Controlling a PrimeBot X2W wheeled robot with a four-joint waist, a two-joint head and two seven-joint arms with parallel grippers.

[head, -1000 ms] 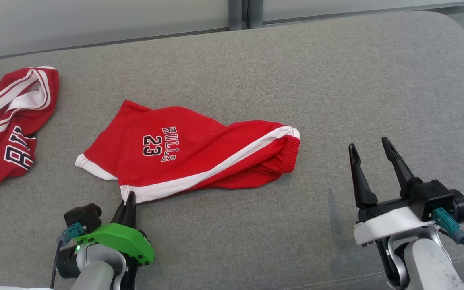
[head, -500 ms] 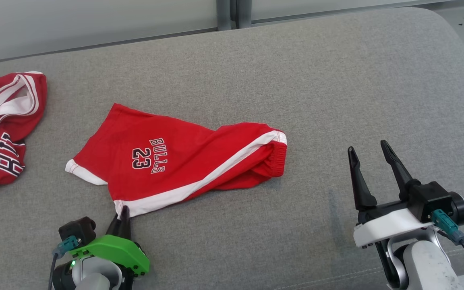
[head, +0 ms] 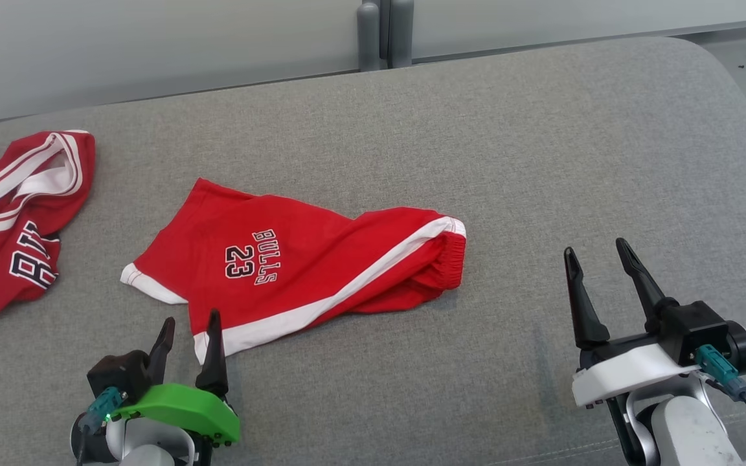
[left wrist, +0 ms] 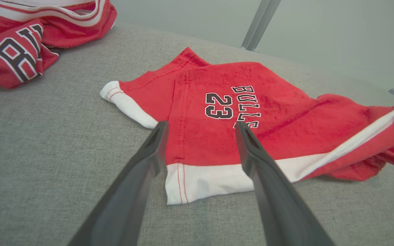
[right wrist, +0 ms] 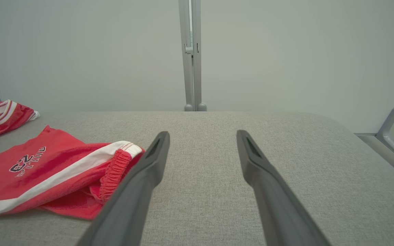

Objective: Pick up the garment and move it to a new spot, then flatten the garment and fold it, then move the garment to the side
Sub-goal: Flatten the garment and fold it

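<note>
The garment (head: 295, 265) is a pair of red shorts with white trim and "BULLS 23" print, lying loosely folded over on the grey cushion (head: 541, 162). Its white hem corner points at my left gripper (head: 190, 320), which stands open just short of that corner, nothing between the fingers. In the left wrist view the garment (left wrist: 251, 112) spreads beyond the open fingers, hem corner lying between them. My right gripper (head: 596, 254) is open and empty, to the right of the elastic waistband. The right wrist view has the garment (right wrist: 46, 171) at the lower left.
A second red jersey (head: 10, 213) lies bunched at the cushion's far left. A pale wall panel with a grey post (head: 383, 32) runs behind the cushion. The cushion's rounded right corner (head: 729, 77) drops off to the floor.
My left gripper has let go of the garment's hem corner and opened, drawing back slightly. The garment lies still. The head camera has shifted a little; the right gripper stays as it was.
</note>
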